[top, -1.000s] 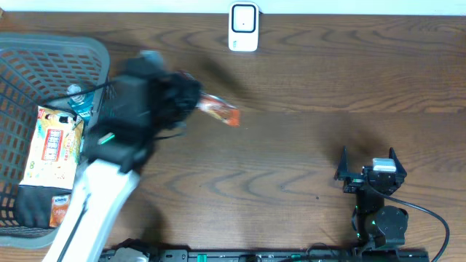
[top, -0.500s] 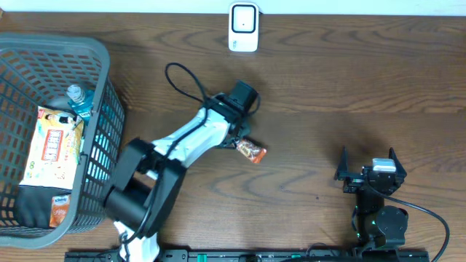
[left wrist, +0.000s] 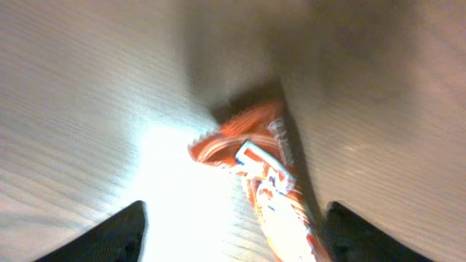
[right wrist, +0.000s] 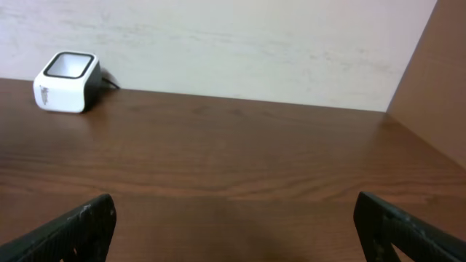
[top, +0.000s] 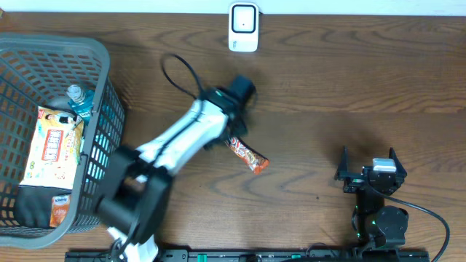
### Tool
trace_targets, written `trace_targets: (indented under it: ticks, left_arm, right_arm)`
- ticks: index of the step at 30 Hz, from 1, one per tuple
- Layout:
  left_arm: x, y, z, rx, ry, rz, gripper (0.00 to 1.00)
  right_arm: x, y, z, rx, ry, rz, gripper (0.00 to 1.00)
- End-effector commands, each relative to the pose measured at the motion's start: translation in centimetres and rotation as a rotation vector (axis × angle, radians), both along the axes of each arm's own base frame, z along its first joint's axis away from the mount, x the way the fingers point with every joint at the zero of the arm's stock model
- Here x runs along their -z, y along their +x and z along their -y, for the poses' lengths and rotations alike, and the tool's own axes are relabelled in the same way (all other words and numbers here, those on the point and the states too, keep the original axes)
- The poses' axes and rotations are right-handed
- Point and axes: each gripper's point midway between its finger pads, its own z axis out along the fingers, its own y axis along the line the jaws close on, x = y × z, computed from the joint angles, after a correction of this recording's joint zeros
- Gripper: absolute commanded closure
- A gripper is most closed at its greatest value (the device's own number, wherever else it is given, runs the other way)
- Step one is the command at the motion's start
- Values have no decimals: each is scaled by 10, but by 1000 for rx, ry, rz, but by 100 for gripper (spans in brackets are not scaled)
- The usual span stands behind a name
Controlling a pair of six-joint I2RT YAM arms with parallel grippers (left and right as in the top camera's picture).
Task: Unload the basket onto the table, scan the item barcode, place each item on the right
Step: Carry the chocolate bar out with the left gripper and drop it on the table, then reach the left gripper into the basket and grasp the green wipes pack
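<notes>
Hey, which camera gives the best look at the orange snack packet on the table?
The overhead view: the orange snack packet lies mostly in view and fairly sharp on the table. The left wrist view has it close but blurred, glare-washed and cropped. The right wrist view misses it.

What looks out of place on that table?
Only the orange snack packet: it lies slanted on the table, outside the basket and well short of the white scanner, with the open left pincer over it.

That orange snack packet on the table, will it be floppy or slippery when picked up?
Probably floppy: the orange snack packet looks thin, with a crimped end. Likely light, being so flat. Its shiny wrapper may slip.
</notes>
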Motion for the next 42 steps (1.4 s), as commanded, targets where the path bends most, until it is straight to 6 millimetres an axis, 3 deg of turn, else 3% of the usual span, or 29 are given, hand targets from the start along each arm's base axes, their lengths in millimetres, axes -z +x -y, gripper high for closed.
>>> trace_targets:
  ticks: [1, 5, 6, 9, 12, 17, 20, 22, 31, 38, 42]
  left_arm:
    - [-138, 42, -40, 18, 15, 327, 11]
    - [-238, 41, -89, -45, -30, 558, 5]
    - [-268, 33, -121, -124, -14, 644, 5]
    - [-297, 9, -183, -314, 59, 723, 5]
    - [-298, -28, -247, -567, 151, 695, 5]
    - [-250, -88, -310, -1017, 191, 475, 5]
    - [-217, -106, -329, -1177, 192, 345, 5]
    - [-181, -108, -336, -1238, 139, 220, 5]
    - [-71, -107, -349, -1204, 19, -55, 5]
    - [-11, -97, -344, -1083, -35, -80, 5]
    - [15, -78, -334, -987, -133, -8, 5]
  right_arm:
    - [0, 0, 1, 8, 11, 4, 1]
    - [0, 0, 1, 8, 11, 4, 1]
    - [0, 0, 1, 8, 11, 4, 1]
    - [0, 0, 1, 8, 11, 4, 1]
    - [0, 0, 1, 8, 11, 4, 1]
    - [0, 0, 1, 8, 11, 4, 1]
    - [0, 0, 1, 8, 11, 4, 1]
    - [0, 0, 1, 8, 11, 4, 1]
    - [0, 0, 1, 8, 11, 4, 1]
    - [0, 0, 1, 8, 11, 4, 1]
    - [0, 0, 1, 8, 11, 4, 1]
